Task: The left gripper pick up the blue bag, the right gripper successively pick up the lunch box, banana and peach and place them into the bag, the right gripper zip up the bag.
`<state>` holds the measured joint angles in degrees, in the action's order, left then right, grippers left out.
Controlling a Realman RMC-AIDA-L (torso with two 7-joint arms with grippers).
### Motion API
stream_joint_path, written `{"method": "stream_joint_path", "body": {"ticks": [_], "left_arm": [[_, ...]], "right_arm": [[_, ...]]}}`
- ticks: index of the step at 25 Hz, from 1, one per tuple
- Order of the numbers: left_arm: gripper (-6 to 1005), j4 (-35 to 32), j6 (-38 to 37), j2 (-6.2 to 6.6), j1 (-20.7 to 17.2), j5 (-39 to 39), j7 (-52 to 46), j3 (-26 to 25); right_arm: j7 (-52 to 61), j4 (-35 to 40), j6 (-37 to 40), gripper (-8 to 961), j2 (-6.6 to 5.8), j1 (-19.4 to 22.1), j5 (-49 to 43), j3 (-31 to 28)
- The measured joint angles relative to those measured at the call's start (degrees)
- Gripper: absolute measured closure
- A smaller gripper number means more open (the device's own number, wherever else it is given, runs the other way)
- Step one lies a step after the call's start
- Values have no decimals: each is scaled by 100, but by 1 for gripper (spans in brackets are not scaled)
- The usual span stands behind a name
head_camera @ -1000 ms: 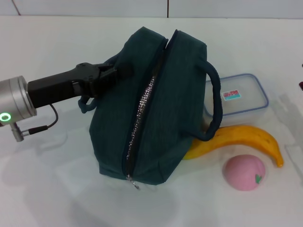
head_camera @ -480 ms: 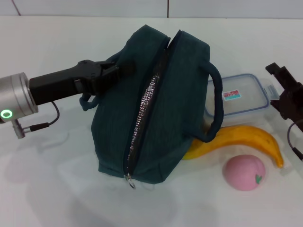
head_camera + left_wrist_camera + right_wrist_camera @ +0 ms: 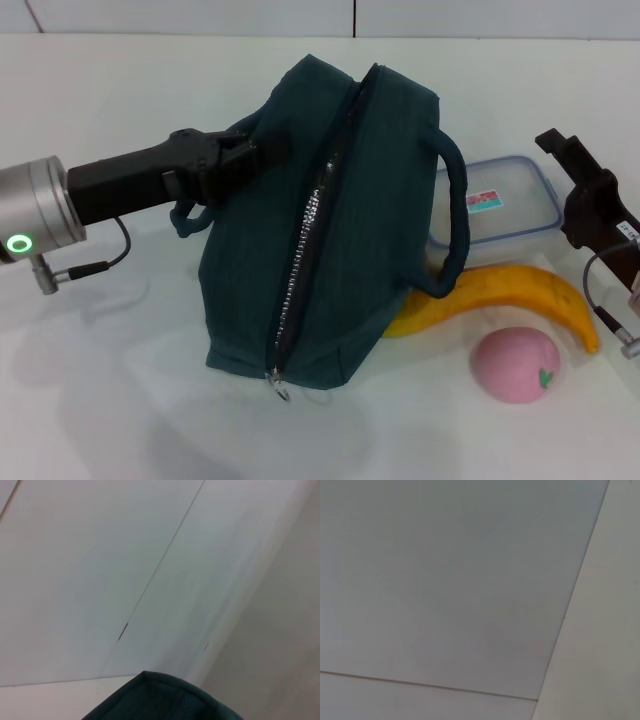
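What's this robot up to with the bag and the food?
The left hand grips the blue bag at its left side, beside a handle, on the white table. The bag's zipper is open along most of its length. The right hand is at the table's right edge, beside the lunch box, holding nothing. The lunch box, the banana and the peach all lie outside the bag, to its right, so nothing is packed yet.

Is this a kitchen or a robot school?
Probably a robot test lab, not a kitchen. A bare white table holds only a blue bag, lunch box, banana and peach, with the left gripper and right gripper reaching in.
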<state>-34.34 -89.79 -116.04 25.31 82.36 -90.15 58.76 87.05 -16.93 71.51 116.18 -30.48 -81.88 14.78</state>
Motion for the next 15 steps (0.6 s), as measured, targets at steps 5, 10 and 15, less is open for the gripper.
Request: {"method": "stream_joint_path", "body": {"ticks": [5, 10, 15], "left_arm": [[959, -4, 4, -14, 16, 0, 56, -11], [960, 12, 11, -37, 22, 0, 59, -14], [960, -3, 15, -59, 50, -9, 59, -15]], "right_arm": [[-7, -17, 60, 85, 0, 38, -14, -49], [-32, -13, 160, 104, 0, 66, -26, -74], [13, -11, 141, 219, 0, 45, -26, -78]]}}
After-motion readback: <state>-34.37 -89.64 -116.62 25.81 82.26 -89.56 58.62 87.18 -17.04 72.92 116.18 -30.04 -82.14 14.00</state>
